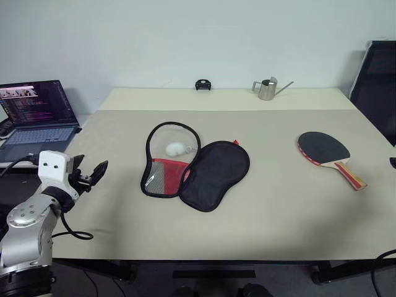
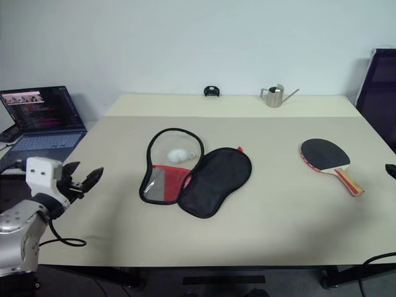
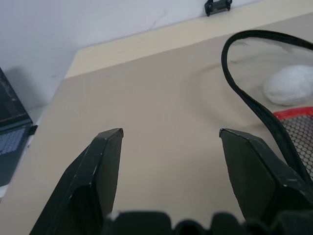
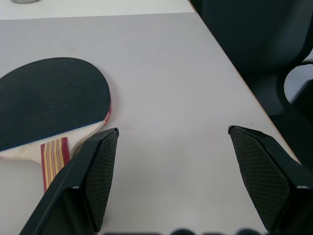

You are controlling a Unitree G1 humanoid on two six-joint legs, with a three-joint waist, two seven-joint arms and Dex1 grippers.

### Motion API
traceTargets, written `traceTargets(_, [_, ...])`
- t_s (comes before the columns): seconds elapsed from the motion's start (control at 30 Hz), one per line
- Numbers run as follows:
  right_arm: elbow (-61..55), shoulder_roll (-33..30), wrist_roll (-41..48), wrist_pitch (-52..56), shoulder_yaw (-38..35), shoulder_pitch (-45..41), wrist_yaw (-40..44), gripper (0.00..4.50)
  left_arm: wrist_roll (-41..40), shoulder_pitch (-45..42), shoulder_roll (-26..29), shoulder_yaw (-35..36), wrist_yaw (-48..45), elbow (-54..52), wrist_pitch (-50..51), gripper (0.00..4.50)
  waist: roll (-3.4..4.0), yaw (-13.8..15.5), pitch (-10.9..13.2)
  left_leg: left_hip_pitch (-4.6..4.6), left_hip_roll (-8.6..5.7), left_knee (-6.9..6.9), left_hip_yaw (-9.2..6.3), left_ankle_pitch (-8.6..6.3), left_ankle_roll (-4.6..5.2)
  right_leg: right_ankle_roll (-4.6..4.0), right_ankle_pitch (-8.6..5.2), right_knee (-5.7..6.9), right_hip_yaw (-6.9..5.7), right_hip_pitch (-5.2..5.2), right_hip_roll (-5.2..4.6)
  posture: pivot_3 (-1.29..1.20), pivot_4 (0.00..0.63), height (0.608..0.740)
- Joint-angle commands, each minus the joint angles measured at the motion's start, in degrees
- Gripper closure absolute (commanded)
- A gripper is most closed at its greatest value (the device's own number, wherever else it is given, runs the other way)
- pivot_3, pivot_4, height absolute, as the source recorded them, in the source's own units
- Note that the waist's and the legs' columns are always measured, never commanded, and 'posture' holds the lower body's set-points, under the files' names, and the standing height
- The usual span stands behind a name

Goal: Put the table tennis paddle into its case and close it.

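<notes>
Black case unzipped, paddle apart

Case (image 1: pixel 197 165) lies open mid-table (image 1: pixel 278 210). Table tennis paddle (image 1: pixel 328 153) rests well to its right, face up. Left gripper (image 3: pixel 170 134) and right gripper (image 4: pixel 173 131): jaws spread, both empty.

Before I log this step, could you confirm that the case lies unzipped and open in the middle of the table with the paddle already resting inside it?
Not quite. The case does lie open in the middle of the table, but the paddle is not inside it: the left eye view shows it lying apart on the table, off to the robot's right of the case.
</notes>
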Motion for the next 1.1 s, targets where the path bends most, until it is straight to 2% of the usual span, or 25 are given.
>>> traceTargets(0.03, [-1.3, -2.2, -0.9, -0.4, 0.1, -2.1, -0.5, 0.60, 0.1, -1.1, 0.0, -0.7, -0.8, -0.6, -1.7, 1.06, 0.00, 0.0, 0.0, 0.02, 0.00, 0.00, 0.03, 0.00, 0.00, 0.00, 0.00, 0.01, 0.03, 0.00, 0.00, 0.00, 0.150, 0.740])
traceTargets(0.37, [-5.3, -2.0, -0.9, 0.2, 0.6, -3.2, 2.8, 0.60, -1.6, -3.5, 0.9, -0.7, -4.7, 1.3, -2.4, 1.06, 0.00, 0.0, 0.0, 0.06, 0.01, -0.01, 0.11, 0.00, 0.00, -0.03, 0.02, 0.02, 0.10, -0.01, 0.02, 0.00, 0.150, 0.740])
traceTargets(0.6, [-14.3, 2.8, 0.8, 4.5, 2.8, -0.5, 12.0, 0.60, -1.5, -3.7, 2.8, 1.4, -5.6, 3.5, -4.9, 1.06, 0.00, -0.1, 0.0, 0.08, 0.04, -0.01, 0.12, 0.00, 0.01, -0.02, 0.02, 0.02, 0.12, 0.00, 0.03, 0.00, 0.150, 0.740])
traceTargets(0.67, [-18.8, 4.4, 2.1, 8.0, 3.2, 0.3, 13.8, 0.60, -1.8, -4.5, 3.6, 1.4, -6.0, 4.6, -5.1, 1.06, 0.00, -0.1, 0.0, 0.10, 0.08, -0.01, 0.12, 0.00, 0.01, -0.04, 0.03, 0.04, 0.11, -0.01, 0.05, 0.00, 0.150, 0.740])
traceTargets(0.83, [-42.2, 7.2, 7.6, 19.7, 5.5, 7.7, 19.4, 0.60, -2.9, -10.1, 4.0, -2.4, -11.4, 6.7, -4.6, 1.06, 0.01, 0.5, 0.0, 0.04, 0.07, 0.01, 0.07, 0.00, 0.00, -0.04, 0.04, 0.04, 0.05, -0.03, 0.04, 0.00, 0.150, 0.740])
traceTargets(0.97, [-59.8, 10.1, 12.3, 28.7, 7.1, 13.7, 18.4, 0.60, -4.7, -13.8, 3.5, -5.1, -15.6, 5.0, -2.1, 1.06, 0.00, 1.1, 0.0, -0.07, 0.07, 0.07, -0.12, 0.00, -0.01, -0.04, 0.04, 0.01, -0.12, -0.04, 0.02, 0.00, 0.150, 0.740])
traceTargets(1.1, [-72.3, 14.3, 16.6, 36.2, 8.9, 17.7, 14.9, 0.60, -7.0, -15.0, 3.3, -7.9, -19.6, 2.1, 1.3, 1.06, 0.00, 1.3, 0.0, -0.12, 0.07, 0.06, -0.21, -0.01, -0.02, -0.04, 0.04, -0.01, -0.18, -0.06, 0.02, 0.00, 0.150, 0.740])
